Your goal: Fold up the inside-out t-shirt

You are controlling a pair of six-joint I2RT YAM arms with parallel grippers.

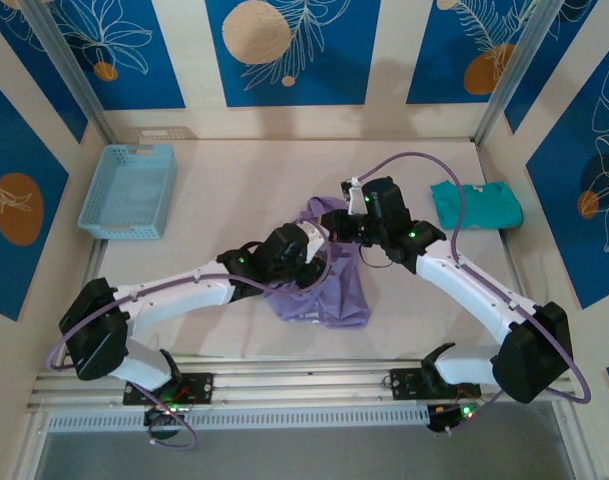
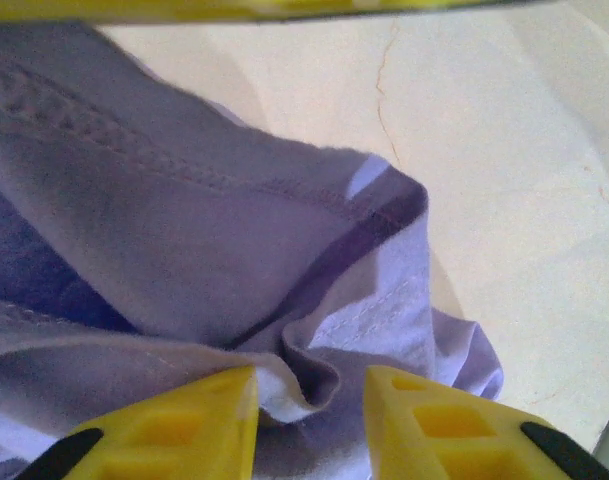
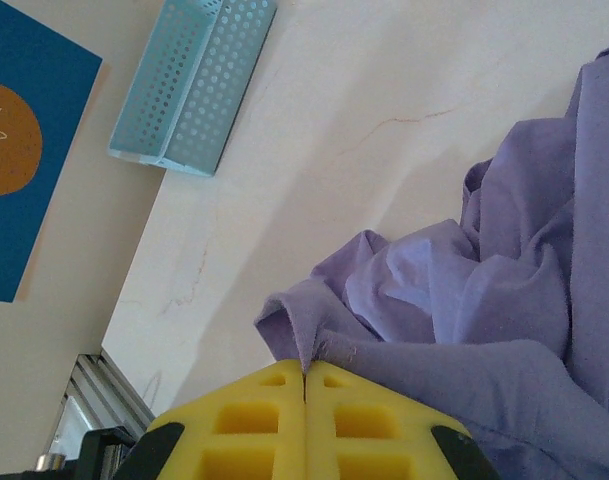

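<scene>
The inside-out t-shirt (image 1: 329, 295) lies crumpled in a lavender heap near the middle of the worktop (image 1: 234, 190), a little toward the near edge, with both arms reaching in over it from either side. The right gripper (image 3: 304, 375) has its yellow jaws pressed together on a thin edge of the purple cloth, which rises out of the seam between them and spills away to the right in loose folds. The left gripper (image 2: 309, 385) has its jaws standing apart, a rumpled fold with a stitched hem sitting in the gap. As far as I can make out from this close view, the cloth is not squeezed. Part of the shirt is lifted and bunched between the two wrists, and the rest drapes flat toward the arm bases. A light blue basket (image 1: 129, 190) sits well apart at the far left. A folded teal-green shirt (image 1: 476, 204) rests at the far right.
</scene>
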